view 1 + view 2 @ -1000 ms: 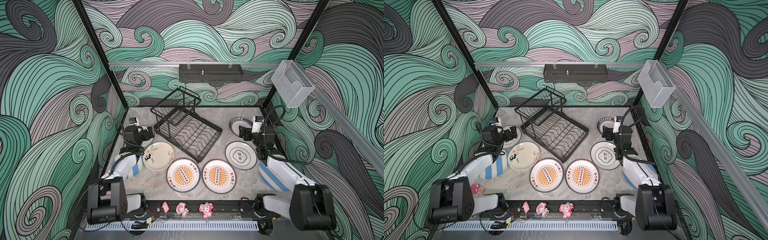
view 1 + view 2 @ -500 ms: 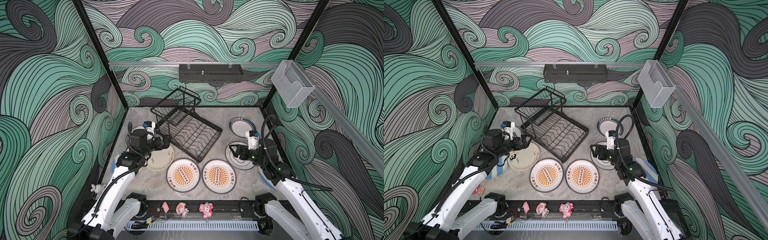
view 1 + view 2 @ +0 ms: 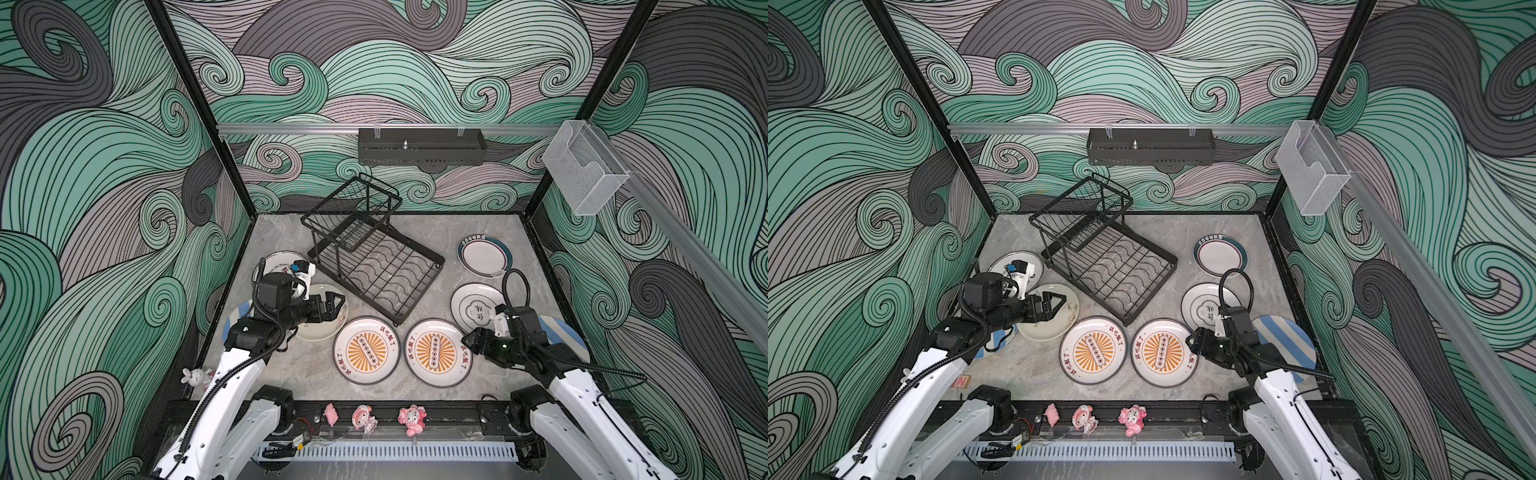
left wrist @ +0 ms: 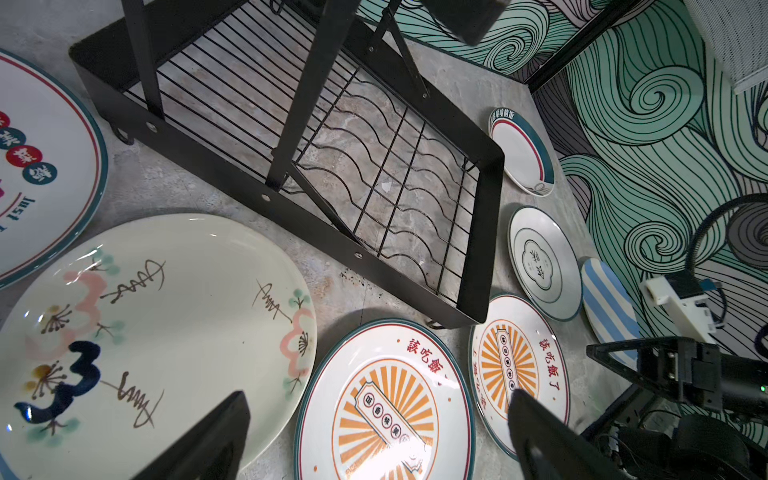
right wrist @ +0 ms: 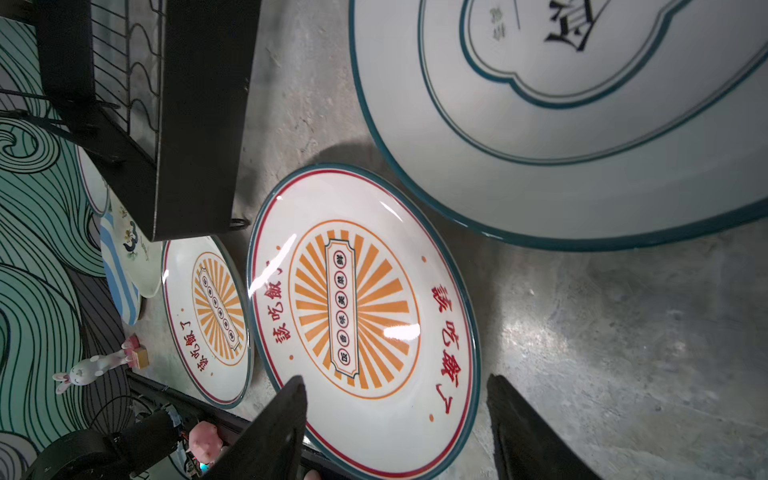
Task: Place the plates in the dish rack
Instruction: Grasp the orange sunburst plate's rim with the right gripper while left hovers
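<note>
Currently the dish rack (image 3: pixel 374 266) stands skewed on the grey marbled tabletop (image 3: pixel 286 232). Its near corner is just beside the left sunburst plate (image 3: pixel 366 350) and the right sunburst plate (image 3: pixel 436 352).

Every plate lies flat on the table, outside the rack.
- Left of the rack: cream plate (image 4: pixel 166 324), with a red-lettered plate (image 3: pixel 276 262) behind it.
- Right of the rack: teal-rimmed plate (image 3: pixel 485 255), black-character plate (image 3: pixel 471 305), and a blue-striped plate (image 3: pixel 1287 345) by the side frame.

Left gripper (image 4: pixel 378 392) hangs over the cream plate's rack-side edge, jaws spread wide, nothing between them. Right gripper (image 5: pixel 395 377) is low at the right sunburst plate, jaws apart and straddling its rim, no grip visible.

Bare table shows at the back corners either side of the rack, in the gap between the rack and the teal-rimmed plate, and in a band in front of the sunburst pair. Swirl-patterned walls (image 3: pixel 124 166) close three sides.
</note>
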Robot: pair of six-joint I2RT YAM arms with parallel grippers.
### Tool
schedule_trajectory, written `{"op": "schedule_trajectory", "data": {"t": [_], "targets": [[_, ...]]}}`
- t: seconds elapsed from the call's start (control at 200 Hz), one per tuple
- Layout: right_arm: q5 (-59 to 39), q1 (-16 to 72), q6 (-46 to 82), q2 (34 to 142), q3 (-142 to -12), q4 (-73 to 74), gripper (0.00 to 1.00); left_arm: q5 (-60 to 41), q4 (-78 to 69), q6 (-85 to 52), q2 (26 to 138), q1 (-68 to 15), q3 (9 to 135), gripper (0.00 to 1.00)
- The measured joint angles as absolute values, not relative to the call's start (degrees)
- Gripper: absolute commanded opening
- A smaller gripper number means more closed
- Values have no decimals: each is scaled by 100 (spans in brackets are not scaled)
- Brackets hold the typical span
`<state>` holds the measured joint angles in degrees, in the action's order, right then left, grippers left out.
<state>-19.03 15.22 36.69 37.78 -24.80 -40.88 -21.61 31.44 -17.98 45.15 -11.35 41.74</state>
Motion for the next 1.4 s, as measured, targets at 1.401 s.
{"op": "schedule_trajectory", "data": {"t": [1.401], "targets": [[-2119, 1527, 4115, 4025, -1173, -2543, 36, -2401, 3385, -1750, 5118, -1135, 4176, 98]]}}
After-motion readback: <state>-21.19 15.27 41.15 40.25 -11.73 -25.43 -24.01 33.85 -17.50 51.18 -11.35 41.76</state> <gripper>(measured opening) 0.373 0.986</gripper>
